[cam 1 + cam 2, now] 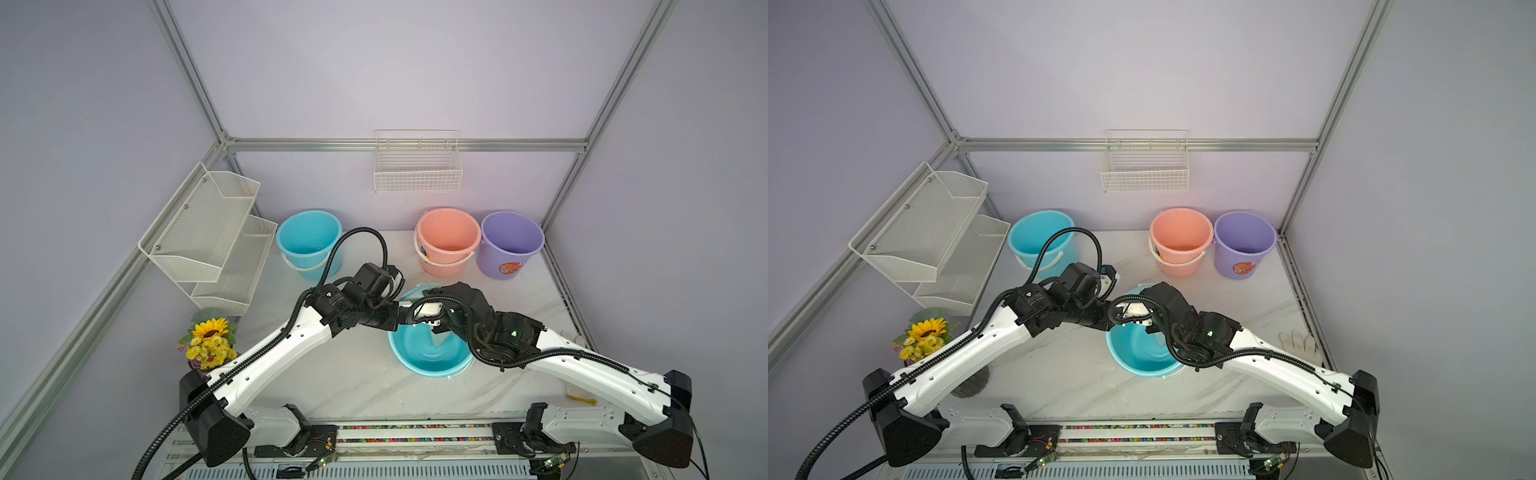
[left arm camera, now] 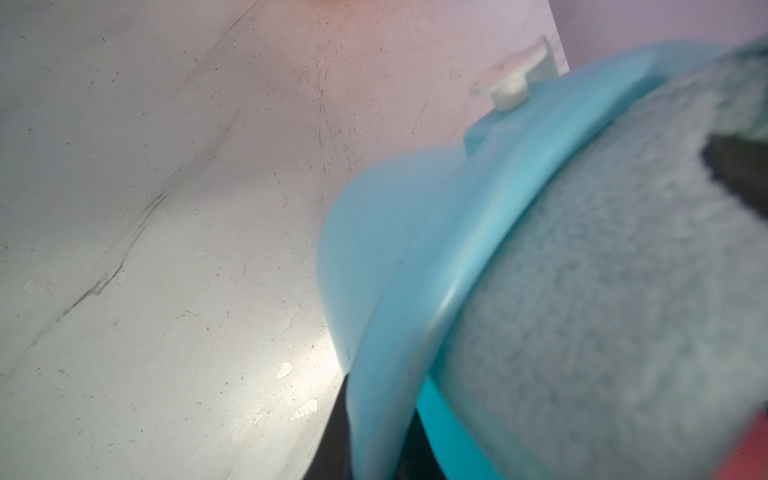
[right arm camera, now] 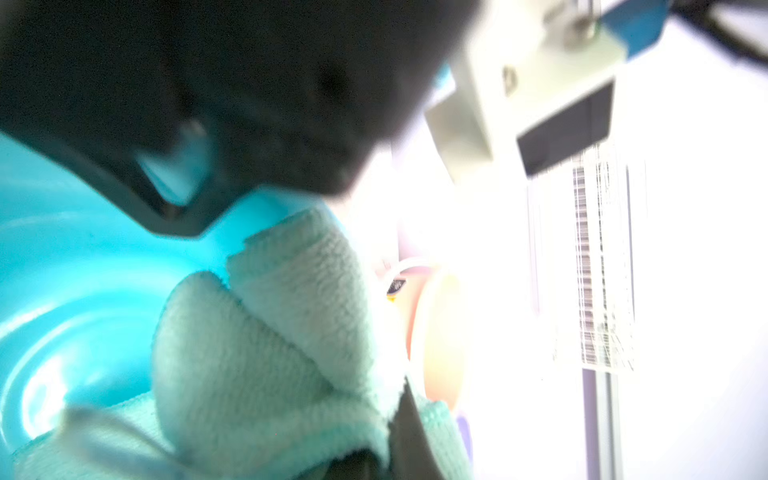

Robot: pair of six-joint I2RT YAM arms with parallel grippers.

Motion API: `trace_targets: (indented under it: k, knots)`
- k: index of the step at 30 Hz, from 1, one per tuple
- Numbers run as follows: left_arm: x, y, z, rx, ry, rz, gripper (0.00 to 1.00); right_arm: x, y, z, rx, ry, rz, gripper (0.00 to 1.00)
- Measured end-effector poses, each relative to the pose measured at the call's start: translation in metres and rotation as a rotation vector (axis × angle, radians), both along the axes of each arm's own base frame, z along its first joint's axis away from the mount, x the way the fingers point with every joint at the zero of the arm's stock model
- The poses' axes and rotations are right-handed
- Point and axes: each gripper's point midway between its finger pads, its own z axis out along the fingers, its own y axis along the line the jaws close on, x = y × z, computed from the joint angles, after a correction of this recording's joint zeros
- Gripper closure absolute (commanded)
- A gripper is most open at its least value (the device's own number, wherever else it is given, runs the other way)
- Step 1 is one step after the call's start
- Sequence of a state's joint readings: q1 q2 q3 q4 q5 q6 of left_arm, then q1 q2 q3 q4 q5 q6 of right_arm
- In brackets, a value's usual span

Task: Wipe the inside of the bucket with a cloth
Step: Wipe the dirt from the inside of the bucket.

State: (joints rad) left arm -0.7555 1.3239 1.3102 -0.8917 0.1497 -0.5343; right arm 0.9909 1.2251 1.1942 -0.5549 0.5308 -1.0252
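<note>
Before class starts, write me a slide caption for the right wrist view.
Mint-green cloth, gripped by the right claw, pressed inside the blue bucket.

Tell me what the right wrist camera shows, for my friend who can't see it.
A fluffy mint-green cloth is bunched up by the shiny inside of a turquoise bucket. A big blurry black robot part fills much of the picture, and the background is washed out in bright white light.

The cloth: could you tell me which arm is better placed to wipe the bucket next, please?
Probably right: the right gripper holds the cloth inside the bucket; the left gripper grips its rim.
</note>
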Motion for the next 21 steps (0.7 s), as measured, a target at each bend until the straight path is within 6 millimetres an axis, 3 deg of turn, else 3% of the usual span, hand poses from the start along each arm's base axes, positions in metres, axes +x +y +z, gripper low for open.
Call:
trace_targets:
  k: [4, 10, 16, 21]
  knots:
    - [-0.001, -0.001, 0.0, -0.002, 0.002, 0.0, 1.0, -0.002, -0.023, -0.012, -0.131, 0.047, -0.098, 1.0]
    - [-0.001, -0.001, 0.002, -0.005, -0.006, 0.001, 1.0, -0.023, -0.048, -0.04, -0.311, 0.151, -0.172, 1.0]
    - [-0.003, 0.001, 0.002, 0.006, -0.009, 0.002, 1.0, -0.052, -0.048, -0.049, -0.316, 0.35, -0.182, 1.0]
    - [-0.002, 0.004, 0.001, 0.021, -0.012, 0.011, 1.0, -0.094, -0.035, -0.071, -0.238, 0.607, -0.122, 1.0]
